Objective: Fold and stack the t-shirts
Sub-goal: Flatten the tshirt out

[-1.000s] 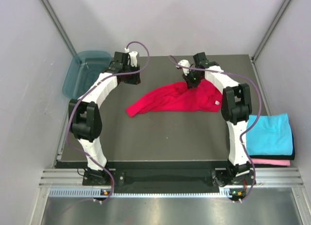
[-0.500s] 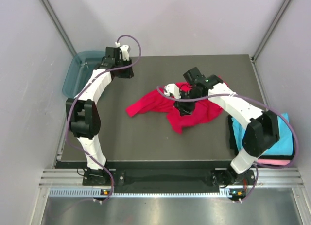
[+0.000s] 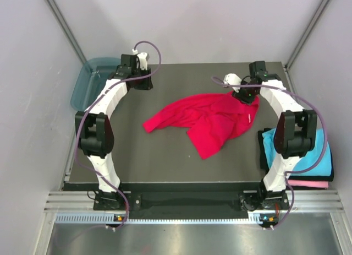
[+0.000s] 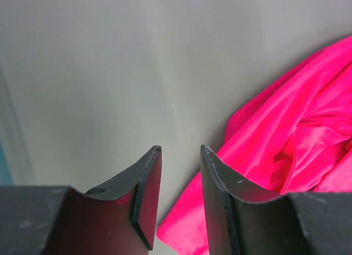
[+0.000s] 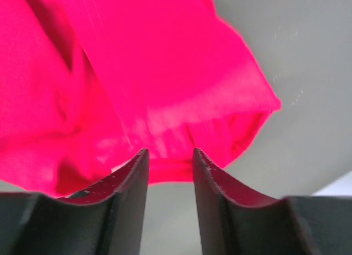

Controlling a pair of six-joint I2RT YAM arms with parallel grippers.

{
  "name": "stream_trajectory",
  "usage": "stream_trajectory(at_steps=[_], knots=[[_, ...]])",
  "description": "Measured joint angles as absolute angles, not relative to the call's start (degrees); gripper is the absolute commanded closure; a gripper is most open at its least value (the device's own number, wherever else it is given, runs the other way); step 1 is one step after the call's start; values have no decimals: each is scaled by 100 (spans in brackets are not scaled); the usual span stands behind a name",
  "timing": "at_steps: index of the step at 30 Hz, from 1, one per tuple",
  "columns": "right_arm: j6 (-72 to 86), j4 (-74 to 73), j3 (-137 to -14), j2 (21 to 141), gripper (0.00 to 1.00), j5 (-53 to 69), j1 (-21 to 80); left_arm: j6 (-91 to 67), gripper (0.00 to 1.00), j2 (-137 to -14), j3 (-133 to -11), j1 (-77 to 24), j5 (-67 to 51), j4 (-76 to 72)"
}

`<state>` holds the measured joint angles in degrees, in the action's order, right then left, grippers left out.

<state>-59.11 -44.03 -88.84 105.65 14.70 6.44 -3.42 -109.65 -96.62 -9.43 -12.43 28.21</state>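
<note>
Tub: a teal translucent plastic tub with rounded corners sits off the left rear edge of the table. The left arm crosses its near right rim, and what lies inside cannot be told.
Stack: a cyan t-shirt lies folded flat on a black one, above a pink t-shirt, of which only a thin edge shows. The stack is at the table's right near side, and the right arm's elbow covers its left part.
Red t-shirt: the red t-shirt lies unfolded and rumpled across the middle and right of the table. One tongue of cloth reaches left and one flap points toward the near edge. A small white tag shows on its right part.
Left claw: the left claw has its fingers a narrow gap apart with nothing between them. It is over bare table at the left rear, with the red cloth just to its right and not touching.
Right claw: the right claw is narrowly parted and pinches nothing. It is above the shirt's far right hem.
Surfaces: the table is matte dark grey, the shirt is soft with ridged folds, and the fingers are hard, black and wedge-tipped.
</note>
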Motion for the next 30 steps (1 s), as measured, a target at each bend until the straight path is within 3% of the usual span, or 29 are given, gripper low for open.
stream_trajectory(at_steps=[12,30], knots=[[-7290,-4383,-8473,10822,66,1238,458,-148,60,-10774,-9448,-943,-978,2821],[-7461,-4598,-8324,11002,63,1219,458,163,59,-10774,-9430,-1020,-760,2825]])
